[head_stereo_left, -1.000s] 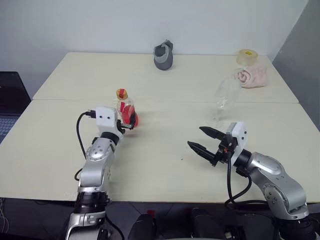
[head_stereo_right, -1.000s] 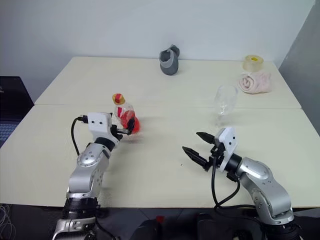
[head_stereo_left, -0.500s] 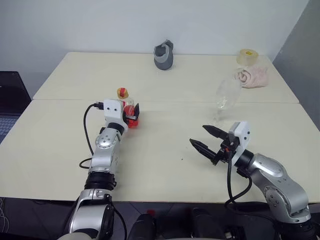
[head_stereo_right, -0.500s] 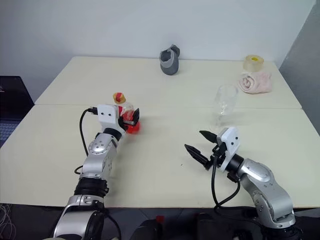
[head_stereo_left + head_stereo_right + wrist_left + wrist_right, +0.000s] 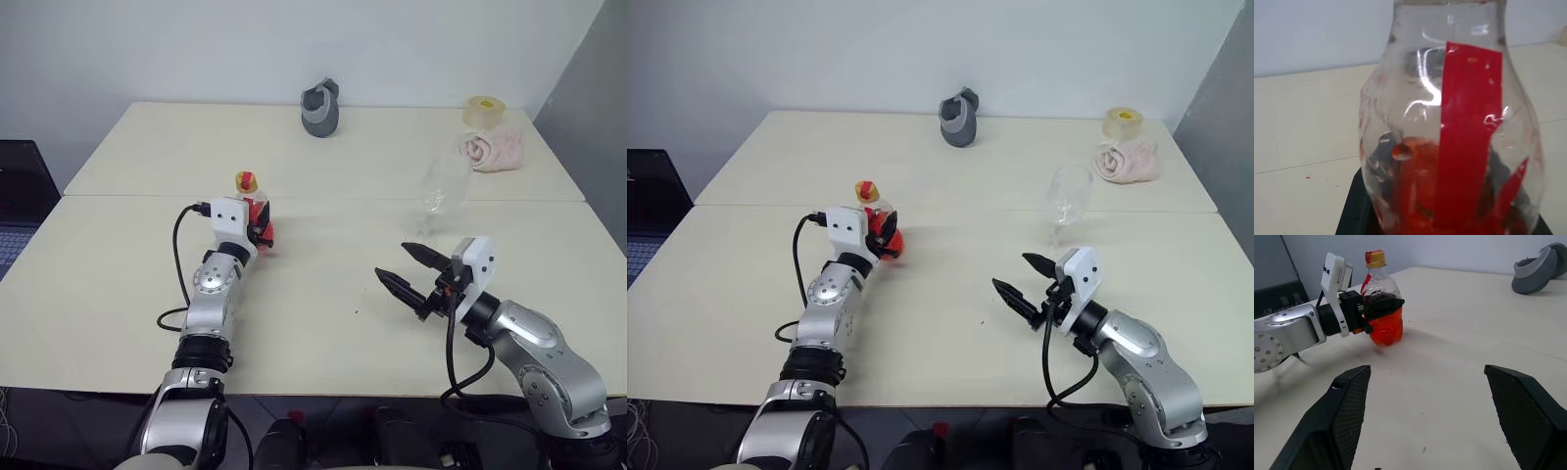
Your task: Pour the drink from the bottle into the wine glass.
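The table [image 5: 323, 294] carries everything. The left gripper [image 5: 1382, 307] is clamped around the bottle [image 5: 1382, 308], hiding its middle; the drink [image 5: 1386, 330] fills its lower part. The right gripper [image 5: 406, 270] hangs spread and empty, the faint wine glass [image 5: 1068, 201] just beyond it. Farther off sit a grey holder [image 5: 320, 110], a pink cloth [image 5: 493, 150] and a tape roll [image 5: 484, 108].

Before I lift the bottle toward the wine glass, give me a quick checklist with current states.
1. Left end effector closed around the bottle: ok.
2. Bottle upright on the table: ok.
3. Cap off for pouring: not ok, it is on.
4. Wine glass upright and untouched: ok.
5. Right end effector open, holding nothing: ok.
6. Drink in the bottle: ok, in its lower part.
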Controlling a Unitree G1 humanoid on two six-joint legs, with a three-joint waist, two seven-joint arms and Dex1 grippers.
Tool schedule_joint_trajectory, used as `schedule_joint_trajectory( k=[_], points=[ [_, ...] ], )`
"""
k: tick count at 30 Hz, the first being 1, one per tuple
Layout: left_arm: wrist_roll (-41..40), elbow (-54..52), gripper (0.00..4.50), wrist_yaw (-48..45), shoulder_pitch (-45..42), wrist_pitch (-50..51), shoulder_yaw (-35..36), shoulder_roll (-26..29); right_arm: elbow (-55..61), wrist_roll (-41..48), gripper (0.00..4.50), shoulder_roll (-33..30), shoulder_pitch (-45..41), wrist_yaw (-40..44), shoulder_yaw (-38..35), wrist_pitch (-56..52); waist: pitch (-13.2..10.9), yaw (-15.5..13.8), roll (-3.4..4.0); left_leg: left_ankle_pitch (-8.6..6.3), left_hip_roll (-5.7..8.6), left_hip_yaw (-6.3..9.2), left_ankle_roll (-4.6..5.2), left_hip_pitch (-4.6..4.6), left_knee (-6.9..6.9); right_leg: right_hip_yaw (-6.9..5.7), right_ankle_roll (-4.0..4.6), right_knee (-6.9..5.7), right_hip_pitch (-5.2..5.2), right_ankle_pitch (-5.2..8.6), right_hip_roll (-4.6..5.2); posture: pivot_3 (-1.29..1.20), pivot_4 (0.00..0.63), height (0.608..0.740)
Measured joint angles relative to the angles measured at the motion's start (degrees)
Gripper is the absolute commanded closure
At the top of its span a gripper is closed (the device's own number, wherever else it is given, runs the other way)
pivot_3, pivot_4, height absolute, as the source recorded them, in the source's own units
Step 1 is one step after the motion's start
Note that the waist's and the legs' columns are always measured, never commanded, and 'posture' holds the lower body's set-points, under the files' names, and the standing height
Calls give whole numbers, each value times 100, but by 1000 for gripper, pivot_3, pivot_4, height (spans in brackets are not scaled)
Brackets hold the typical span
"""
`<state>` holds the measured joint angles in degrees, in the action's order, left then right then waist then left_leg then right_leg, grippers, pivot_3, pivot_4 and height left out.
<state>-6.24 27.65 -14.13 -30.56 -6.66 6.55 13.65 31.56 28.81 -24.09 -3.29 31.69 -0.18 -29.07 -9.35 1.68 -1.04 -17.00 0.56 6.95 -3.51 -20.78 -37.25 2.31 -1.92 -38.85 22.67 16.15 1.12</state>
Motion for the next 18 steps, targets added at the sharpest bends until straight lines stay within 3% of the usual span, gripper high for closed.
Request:
schedule_joint_trajectory(
  k=[5,13,18],
  points=[
    [0,-107,3216,-3,92,5,6,11,-1,83,514,16,-195,-59,5,-123,0,12,0,0,-1,-1,0,1,0,2,0,-1,1,0,0,0,150,740],
    [-56,-790,3217,-607,349,490,-233,129,-325,300,514,408,-2128,-443,422,-968,0,13,0,4,-1,3,-6,-6,-2,0,1,-7,11,-1,-1,0,150,740],
    [-73,-924,3217,-1041,348,592,-388,139,-1021,-122,514,671,-2677,-536,736,-883,0,7,0,12,-2,-3,-20,-14,-3,5,2,-5,21,-1,3,0,150,740]
  ],
)
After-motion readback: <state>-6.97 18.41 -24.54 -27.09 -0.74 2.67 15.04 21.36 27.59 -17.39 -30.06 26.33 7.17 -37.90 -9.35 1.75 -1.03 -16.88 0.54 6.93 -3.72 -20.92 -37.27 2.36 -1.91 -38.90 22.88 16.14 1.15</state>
